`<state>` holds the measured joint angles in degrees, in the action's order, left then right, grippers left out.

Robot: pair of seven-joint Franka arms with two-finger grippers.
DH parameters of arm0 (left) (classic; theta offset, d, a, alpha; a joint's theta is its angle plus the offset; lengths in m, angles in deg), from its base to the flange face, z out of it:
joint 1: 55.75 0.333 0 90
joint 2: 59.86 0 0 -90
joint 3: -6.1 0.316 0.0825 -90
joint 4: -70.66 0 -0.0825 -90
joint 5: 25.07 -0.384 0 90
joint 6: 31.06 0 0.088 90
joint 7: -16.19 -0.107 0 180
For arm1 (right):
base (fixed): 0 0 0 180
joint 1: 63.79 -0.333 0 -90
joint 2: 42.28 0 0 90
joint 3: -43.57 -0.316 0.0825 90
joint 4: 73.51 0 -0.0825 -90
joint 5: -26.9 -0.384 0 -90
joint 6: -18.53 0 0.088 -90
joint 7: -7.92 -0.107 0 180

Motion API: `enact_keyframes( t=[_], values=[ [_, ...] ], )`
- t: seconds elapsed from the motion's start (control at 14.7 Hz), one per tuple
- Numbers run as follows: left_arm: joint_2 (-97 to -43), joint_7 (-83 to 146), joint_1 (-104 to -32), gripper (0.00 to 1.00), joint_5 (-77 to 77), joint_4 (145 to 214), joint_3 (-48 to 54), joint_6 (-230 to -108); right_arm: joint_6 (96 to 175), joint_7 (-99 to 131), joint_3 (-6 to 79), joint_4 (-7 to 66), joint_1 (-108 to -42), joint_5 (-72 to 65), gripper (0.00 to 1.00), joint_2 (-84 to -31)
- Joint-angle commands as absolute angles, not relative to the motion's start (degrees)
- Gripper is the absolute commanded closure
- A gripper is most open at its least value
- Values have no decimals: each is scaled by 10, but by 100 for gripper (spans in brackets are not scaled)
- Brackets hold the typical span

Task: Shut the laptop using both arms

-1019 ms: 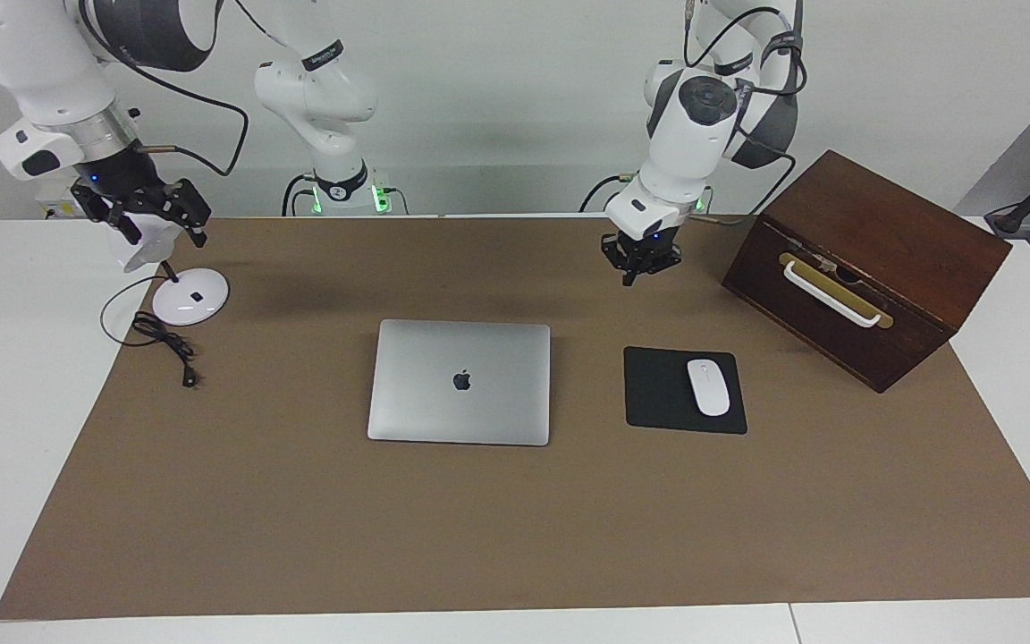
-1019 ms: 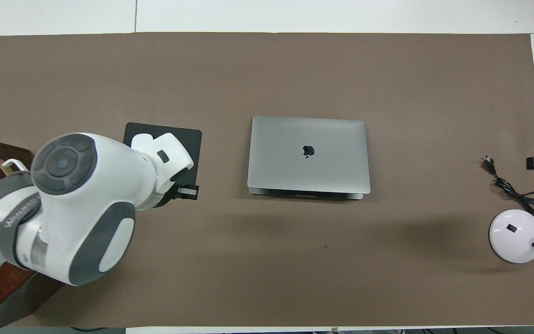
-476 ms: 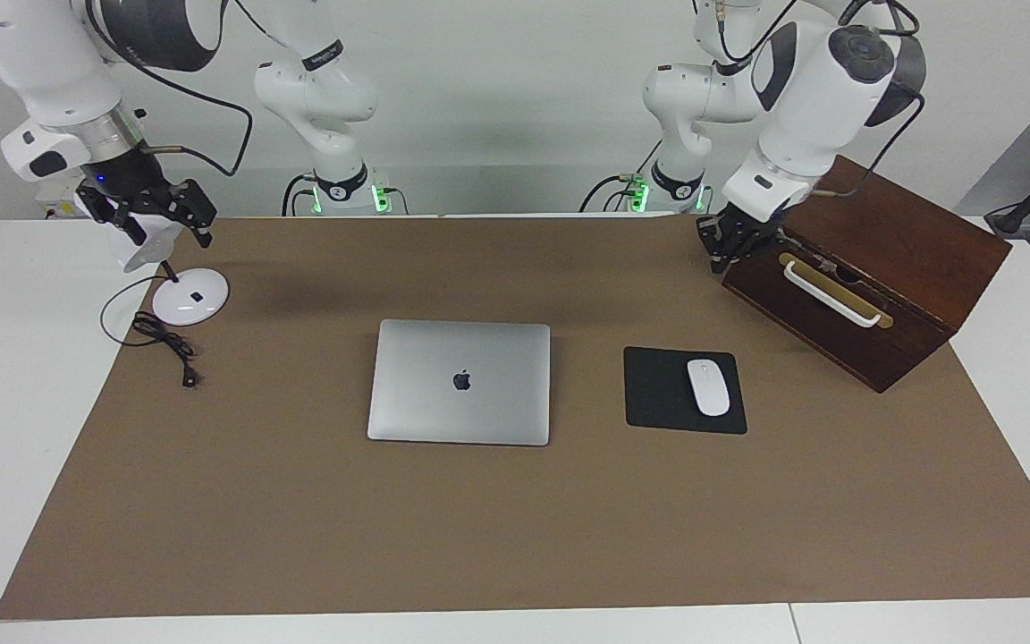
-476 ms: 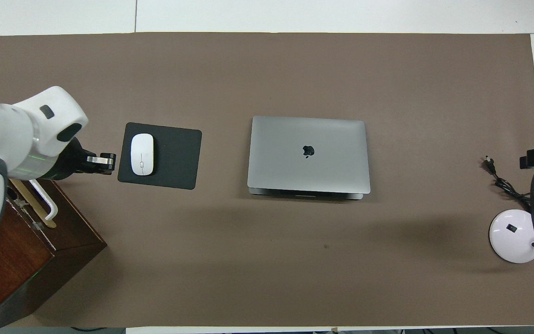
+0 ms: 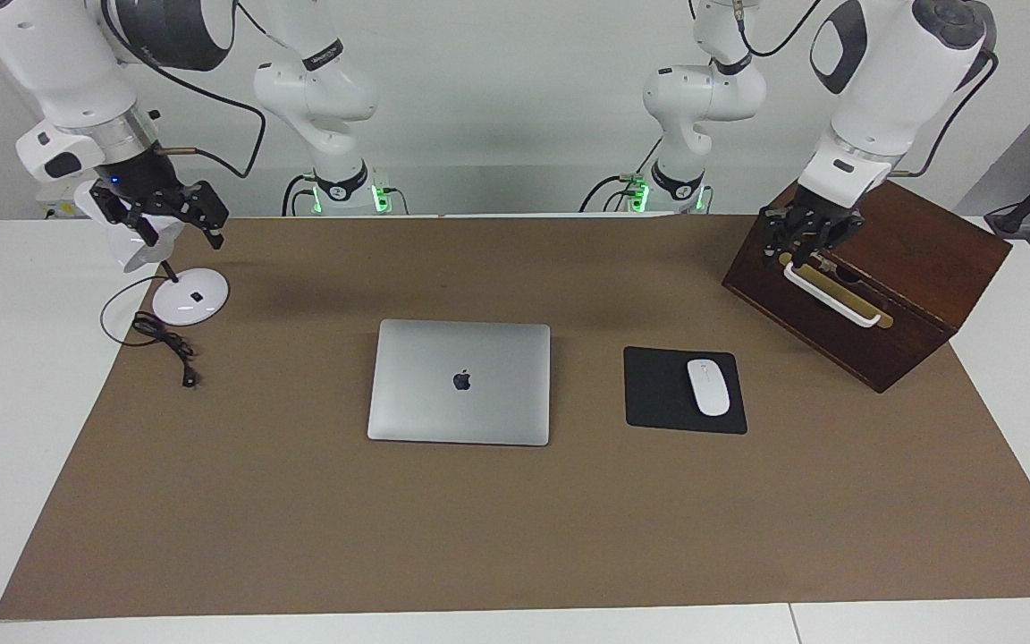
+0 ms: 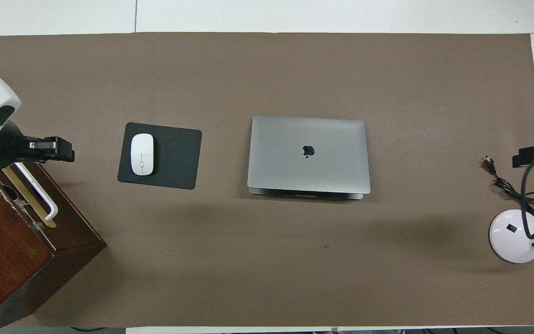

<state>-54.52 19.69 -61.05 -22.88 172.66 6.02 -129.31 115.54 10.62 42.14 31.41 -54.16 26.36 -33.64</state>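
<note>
Hanging wide-fingered over the lamp (image 5: 190, 297), the right gripper (image 5: 173, 233) could clip it on a careless swing — the laptop (image 5: 461, 380) lies lid-down mid-table beside the pad (image 5: 658, 394) — while the left gripper (image 5: 806, 253), its fingers about half open, might snag the box (image 5: 908, 241) handle (image 5: 832, 293).

A black mouse pad (image 5: 684, 390) lies mid-mat on the brown table mat (image 5: 515, 537), a white mouse (image 5: 708, 386) on it; a dark wooden box (image 5: 873, 268) with a white handle (image 5: 832, 295) sits at one end; a white desk lamp (image 5: 186, 295) and its black cord (image 5: 162, 338) at the other end.
</note>
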Motion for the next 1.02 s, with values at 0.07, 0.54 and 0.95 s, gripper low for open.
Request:
enact_keyframes(
  t=[0.07, 0.54, 0.95],
  values=[
    [-557, 188, -581, 0, -258, 1681, 54, -1261, 1164, 102, 421, 321, -539, 265, 0, -332],
    [-611, 187, -558, 0, -260, 1570, 55, -1196, 1164, 103, 420, 321, -539, 265, 0, -331],
    [-600, 185, -536, 0, -254, 1598, 58, -1192, 1164, 104, 421, 321, -539, 265, 0, -332]
  ],
)
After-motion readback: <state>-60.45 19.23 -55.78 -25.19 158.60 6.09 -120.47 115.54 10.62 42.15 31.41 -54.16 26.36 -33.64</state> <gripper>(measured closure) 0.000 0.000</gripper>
